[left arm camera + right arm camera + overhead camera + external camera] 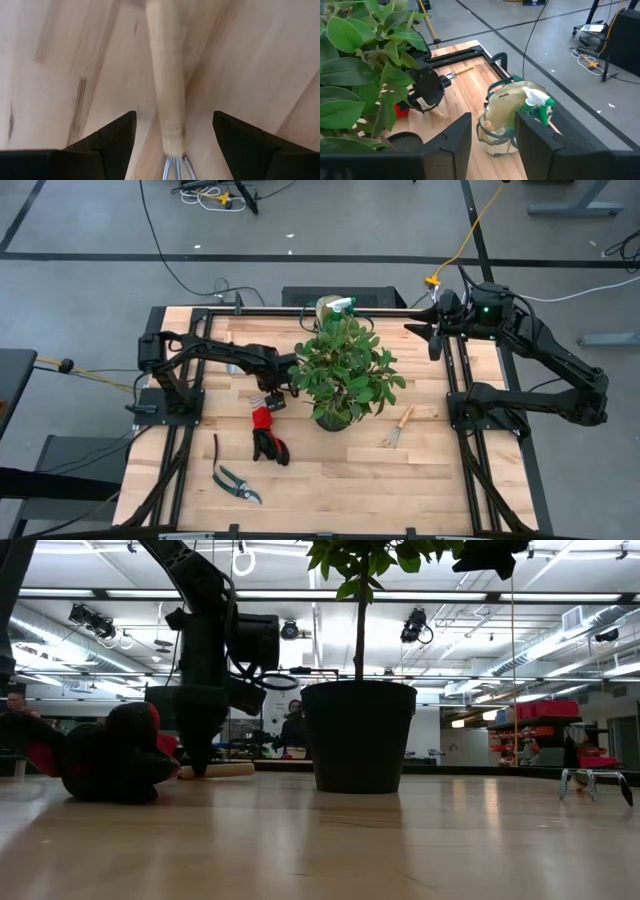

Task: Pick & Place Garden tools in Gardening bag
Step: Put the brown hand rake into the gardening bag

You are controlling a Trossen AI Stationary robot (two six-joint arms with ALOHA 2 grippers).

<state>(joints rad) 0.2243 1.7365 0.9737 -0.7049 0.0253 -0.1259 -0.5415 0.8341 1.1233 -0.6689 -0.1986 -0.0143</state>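
Fingers of your left hand (172,145) stand apart astride the pale wooden-handled hand rake (167,95) lying flat on the worktop (330,470) left of the potted plant (345,370); light, stiff, smooth-handled, so clamp mid-handle.

Blk arms (215,352) — wedge fingers (107,145)

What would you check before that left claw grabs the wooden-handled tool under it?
1. Left gripper open: ok.
2. Wooden handle centred between the fingers: ok.
3. Fingers low enough, near the table: ok, by the low view.
4. Potted plant clear of the left arm: cannot tell, leaves are close.
5. Gardening bag has room: cannot tell; a green spray bottle sits in it.
6. Right gripper out of the way: ok.
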